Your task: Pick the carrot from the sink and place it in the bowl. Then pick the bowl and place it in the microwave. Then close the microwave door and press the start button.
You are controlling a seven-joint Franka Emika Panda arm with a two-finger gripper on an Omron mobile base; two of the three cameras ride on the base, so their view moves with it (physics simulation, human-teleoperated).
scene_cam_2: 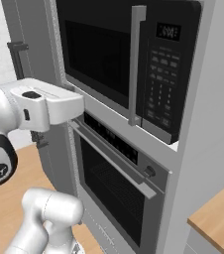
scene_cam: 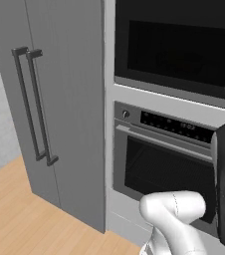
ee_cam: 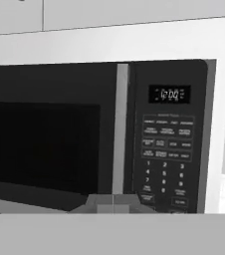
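Nearest the base cameras rose the white Franka arm with dark joints [scene_cam_2: 39,106], its forearm reaching across the lower left of the right base view toward the wall of appliances. Its fingers could not be made out, so whether they stood wide or narrow cannot be told. In the hand view the built-in black-and-grey microwave [ee_cam: 109,134] faced the camera squarely, set in a pale grey surround. Its black side-hinged door with the dark rectangular window [ee_cam: 45,144] lay shut, flush with the front, and a grey vertical bar handle [ee_cam: 119,129] ran down its right edge. Just right of that handle sat the dark keypad panel [ee_cam: 167,154], with a small lit display [ee_cam: 169,93] at its top and rows of buttons below; the legends were too blurred to read. What lay inside the microwave could not be seen through the dark window.

Below the microwave, in both base views, stood the larger grey oven with a wide glass door [scene_cam_2: 119,188], closed, with a horizontal bar handle [scene_cam_2: 114,154] across its top and a round knob [scene_cam_2: 148,172] on its control strip. Left of the appliances stood tall grey cabinet doors with two dark vertical handles [scene_cam: 32,104], above a light wooden floor [scene_cam: 15,209]. At the lower right of the right base view a corner of a light wooden bench [scene_cam_2: 218,218] showed
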